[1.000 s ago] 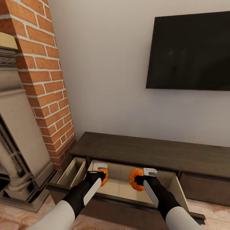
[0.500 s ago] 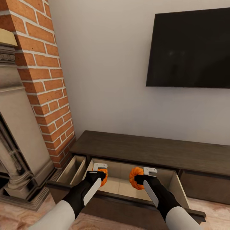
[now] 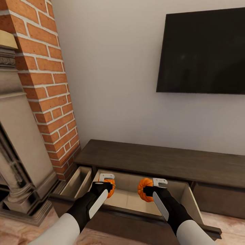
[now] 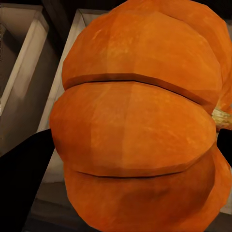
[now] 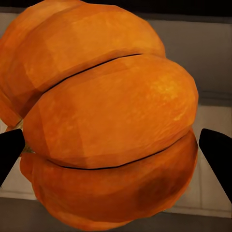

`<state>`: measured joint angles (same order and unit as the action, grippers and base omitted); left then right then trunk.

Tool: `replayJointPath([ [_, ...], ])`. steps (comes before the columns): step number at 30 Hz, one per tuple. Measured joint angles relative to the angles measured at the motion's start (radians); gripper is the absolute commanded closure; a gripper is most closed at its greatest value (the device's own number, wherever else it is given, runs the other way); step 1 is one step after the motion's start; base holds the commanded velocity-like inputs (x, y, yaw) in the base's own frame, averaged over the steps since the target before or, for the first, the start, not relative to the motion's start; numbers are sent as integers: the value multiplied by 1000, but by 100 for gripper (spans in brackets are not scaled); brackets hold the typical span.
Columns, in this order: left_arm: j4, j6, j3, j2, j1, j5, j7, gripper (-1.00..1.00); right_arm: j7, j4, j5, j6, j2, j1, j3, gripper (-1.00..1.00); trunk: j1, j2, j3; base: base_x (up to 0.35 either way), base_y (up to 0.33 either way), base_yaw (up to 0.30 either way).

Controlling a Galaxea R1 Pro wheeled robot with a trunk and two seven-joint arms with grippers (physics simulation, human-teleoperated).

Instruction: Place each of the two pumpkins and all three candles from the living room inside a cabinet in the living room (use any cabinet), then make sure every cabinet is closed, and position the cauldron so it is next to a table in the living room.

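Each of my grippers holds a bright orange ribbed pumpkin over the open middle drawer (image 3: 126,199) of the dark brown cabinet (image 3: 160,160). My left gripper (image 3: 108,185) is shut on one pumpkin (image 3: 111,189), which looms close in the left wrist view (image 4: 135,130). My right gripper (image 3: 149,188) is shut on the other pumpkin (image 3: 144,190), seen large in the right wrist view (image 5: 106,121). The drawer's tan inside lies just below both. No candles or cauldron are in sight.
A smaller drawer (image 3: 77,182) stands open to the left, beside the red brick fireplace (image 3: 51,92) and its stone surround (image 3: 20,149). A black TV (image 3: 202,51) hangs on the pale wall. The right drawer front (image 3: 217,199) is shut. Pinkish, marble-like floor (image 3: 13,231) shows in front.
The head view has shifted slightly, so the cabinet and TV sit a bit differently in the picture. Both grippers still hold their pumpkins over the open drawer.
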<state>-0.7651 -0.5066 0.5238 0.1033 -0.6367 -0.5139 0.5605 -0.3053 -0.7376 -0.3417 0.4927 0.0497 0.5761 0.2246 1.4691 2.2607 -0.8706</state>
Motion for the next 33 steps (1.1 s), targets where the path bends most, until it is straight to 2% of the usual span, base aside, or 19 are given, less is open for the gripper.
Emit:
replayJointPath([
  [26, -1, 1, 0, -1, 0, 0, 0, 100, 0, -10, -2, 1, 0, 0, 0, 100, 0, 0, 0, 6, 2, -1],
  [33, 0, 1, 0, -1, 0, 1, 0, 100, 2, -13, -4, 5, 1, 0, -5, 100, 0, 0, 3, 0, 0, -202],
])
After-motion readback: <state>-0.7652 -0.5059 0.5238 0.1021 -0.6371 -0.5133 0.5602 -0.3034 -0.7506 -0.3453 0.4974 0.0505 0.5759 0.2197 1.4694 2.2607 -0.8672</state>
